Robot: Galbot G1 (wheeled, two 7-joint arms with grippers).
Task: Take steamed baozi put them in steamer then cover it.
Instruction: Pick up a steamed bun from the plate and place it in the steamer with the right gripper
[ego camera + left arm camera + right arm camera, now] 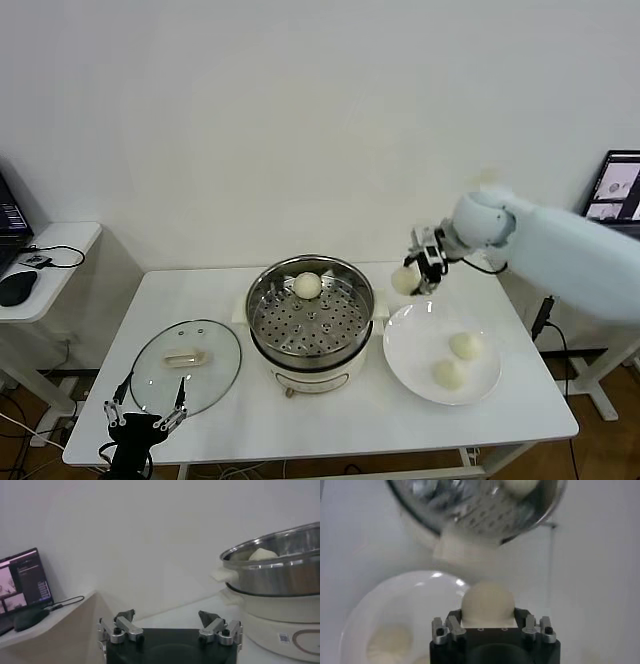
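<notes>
The steel steamer (311, 312) stands mid-table on its cream base, with one baozi (307, 286) on its perforated tray at the back. My right gripper (412, 277) is shut on a second baozi (405, 281) and holds it in the air between the steamer and the white plate (420, 340). In the right wrist view that baozi (487, 602) fills the jaws, with the steamer (470, 505) ahead. Two more baozi (466, 346) (449, 374) lie on the plate. The glass cover (186, 365) lies flat left of the steamer. My left gripper (146, 415) is open, parked at the table's front left edge.
A side table (40, 270) with a mouse and cable stands at the left. A laptop screen (612, 188) shows at the far right. In the left wrist view the steamer (280, 575) rises beside my open left gripper (167, 620).
</notes>
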